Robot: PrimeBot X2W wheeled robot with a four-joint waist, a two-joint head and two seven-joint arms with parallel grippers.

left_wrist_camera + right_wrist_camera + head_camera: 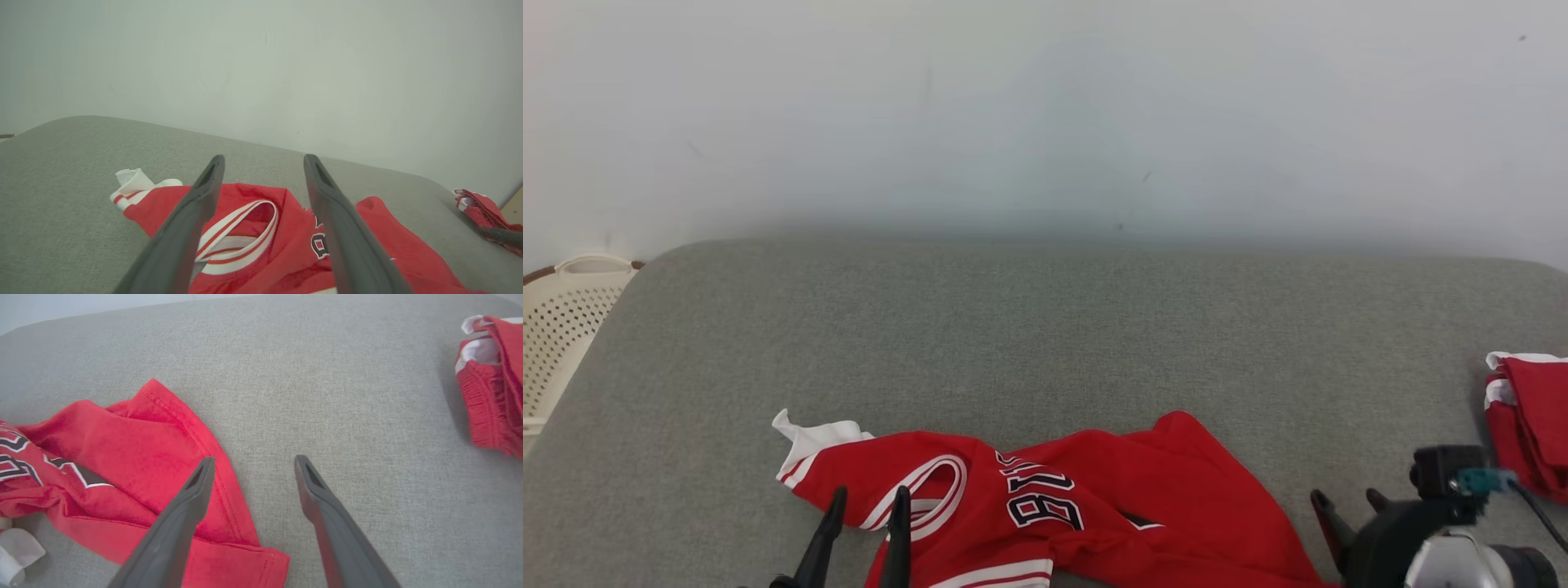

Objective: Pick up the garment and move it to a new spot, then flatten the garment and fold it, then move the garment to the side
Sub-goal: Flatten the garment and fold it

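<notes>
The garment is a red jersey with white trim and dark lettering. It lies crumpled near the front edge of the grey cushioned surface. My left gripper stands open over the jersey's left part, by the white-striped neck opening. My right gripper is open just right of the jersey's hem. In the right wrist view, the garment lies under the left finger, and the right gripper holds nothing. In the left wrist view, the left gripper is empty above the garment.
A second red and white cloth lies bunched at the surface's right edge, also seen as a folded red piece. A cream perforated basket stands beyond the left edge. A pale wall rises behind.
</notes>
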